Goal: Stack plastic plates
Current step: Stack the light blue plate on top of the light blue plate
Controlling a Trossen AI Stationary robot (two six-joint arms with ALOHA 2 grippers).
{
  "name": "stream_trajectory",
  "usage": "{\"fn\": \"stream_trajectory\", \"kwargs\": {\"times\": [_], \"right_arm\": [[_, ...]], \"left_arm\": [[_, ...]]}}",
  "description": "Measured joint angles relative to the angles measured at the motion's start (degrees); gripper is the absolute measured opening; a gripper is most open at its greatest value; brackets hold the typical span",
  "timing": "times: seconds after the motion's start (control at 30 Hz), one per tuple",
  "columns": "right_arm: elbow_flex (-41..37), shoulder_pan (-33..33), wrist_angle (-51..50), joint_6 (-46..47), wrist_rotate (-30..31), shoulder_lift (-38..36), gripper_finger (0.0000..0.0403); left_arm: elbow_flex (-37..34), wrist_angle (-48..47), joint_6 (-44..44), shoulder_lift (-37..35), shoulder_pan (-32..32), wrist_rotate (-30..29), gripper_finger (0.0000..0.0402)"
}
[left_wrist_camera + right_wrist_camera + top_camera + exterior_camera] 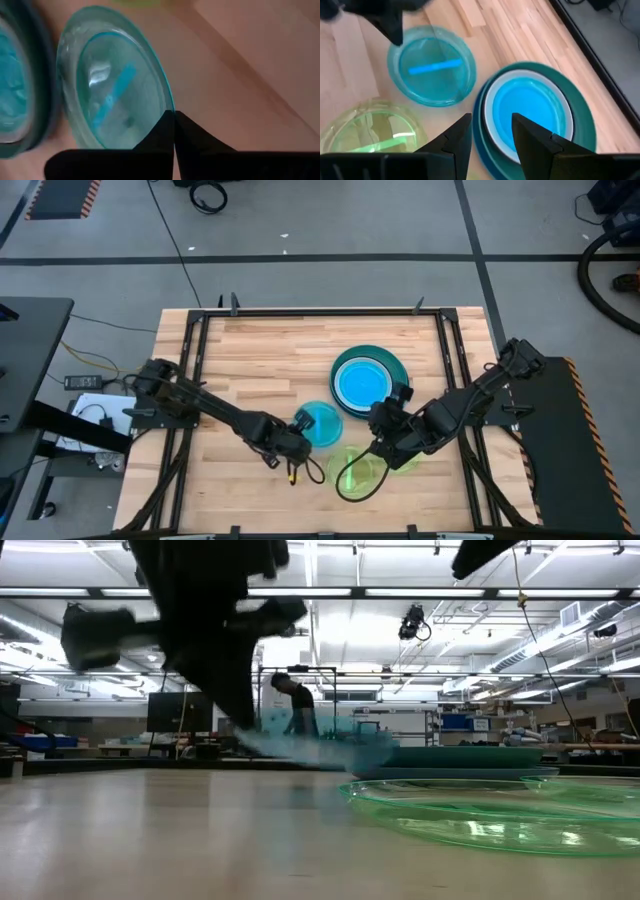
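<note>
In the high view, the left arm reaches from the left edge toward the middle of the wooden tabletop (260, 350), and the left gripper (297, 423) sits at the left rim of a small translucent cyan plate (322, 423), just left of centre in the frame. The left wrist view shows its dark fingers (162, 132) pinched together on that plate's rim, so the gripper is clenched on the plate. Right of it and slightly higher in the frame lies a stack: a dark blue plate at the bottom, a large teal plate (370, 377) on it, a white plate (492, 100) rim above it, and a cyan plate (361, 385) on top. Below the stack, in the lower middle, lie two translucent neon-green plates (360, 470), overlapping each other. The right gripper (388, 427) hovers between the stack and the green plates, its fingers (457, 137) spread apart and empty, with the right arm stretching back toward the right edge.
</note>
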Motion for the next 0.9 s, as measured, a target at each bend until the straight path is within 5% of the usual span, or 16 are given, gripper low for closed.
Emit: {"fn": "stream_trajectory", "kwargs": {"times": [0.43,0.9], "right_arm": [[-5.7,3.2,-0.8,11.5,-0.5,0.0,0.0148],[-5.9,5.5,-0.5,14.8,2.7,0.0,0.0136]], "left_arm": [[0.0,9.6,11.6,-2.8,4.2,-1.7,0.0005],[0.0,25.7,21.2,-0.7,14.9,12.4,0.0004]]}}
